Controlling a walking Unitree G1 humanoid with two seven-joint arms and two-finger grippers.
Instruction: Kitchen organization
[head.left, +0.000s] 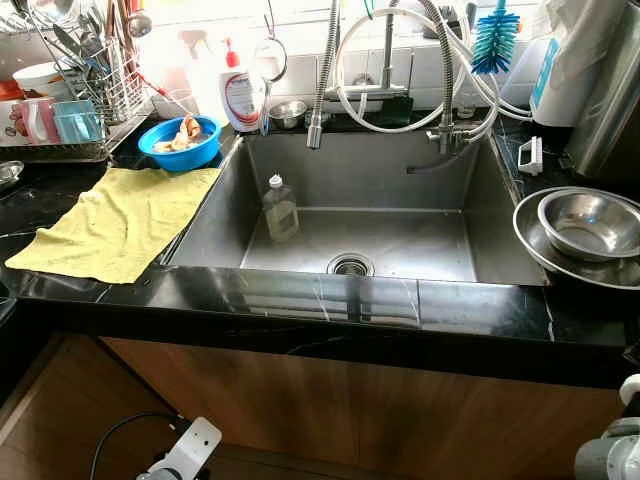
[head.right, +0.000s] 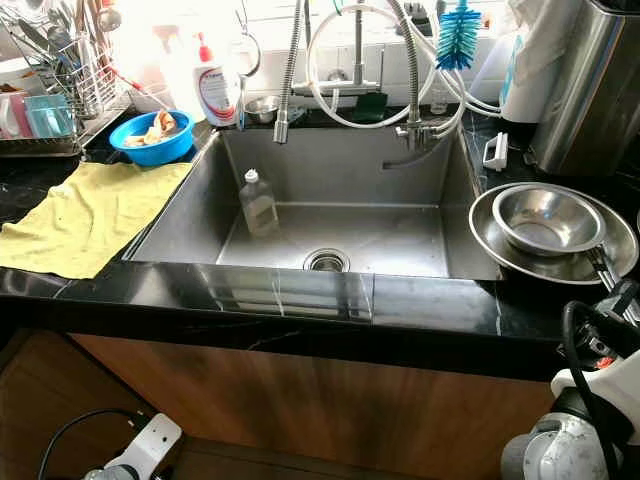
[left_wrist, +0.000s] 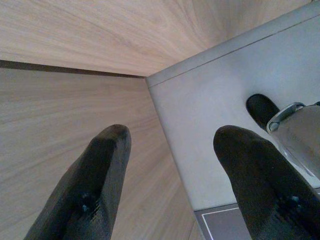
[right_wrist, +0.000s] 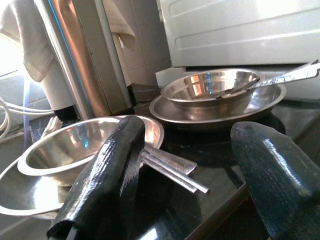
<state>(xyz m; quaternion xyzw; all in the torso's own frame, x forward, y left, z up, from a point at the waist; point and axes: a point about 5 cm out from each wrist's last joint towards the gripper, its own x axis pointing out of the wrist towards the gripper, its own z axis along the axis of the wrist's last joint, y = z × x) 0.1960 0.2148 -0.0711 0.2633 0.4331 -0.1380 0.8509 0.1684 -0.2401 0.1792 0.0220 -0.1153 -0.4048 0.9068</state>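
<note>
A steel sink (head.left: 400, 170) is set into a black counter, and a small clear bottle (head.left: 280, 208) stands inside it at the left. A yellow cloth (head.left: 115, 222) lies on the counter left of the sink, with a blue bowl (head.left: 180, 150) of peels behind it. On the right, a steel bowl (head.right: 545, 220) sits in a wider steel dish (head.right: 488, 245). My right gripper (right_wrist: 192, 130) is open at counter height, just in front of that steel bowl (right_wrist: 65, 145) and some flat metal utensil handles (right_wrist: 170, 167). My left gripper (left_wrist: 172, 135) hangs open low beside the wooden cabinet.
A dish rack (head.left: 60, 120) with cups and utensils stands at the back left. A soap bottle (head.left: 240, 95), a small steel cup (head.left: 287, 113), the hose faucet (head.left: 316, 130) and a blue brush (head.left: 493, 40) line the back. A second bowl (right_wrist: 210, 90) sits farther right.
</note>
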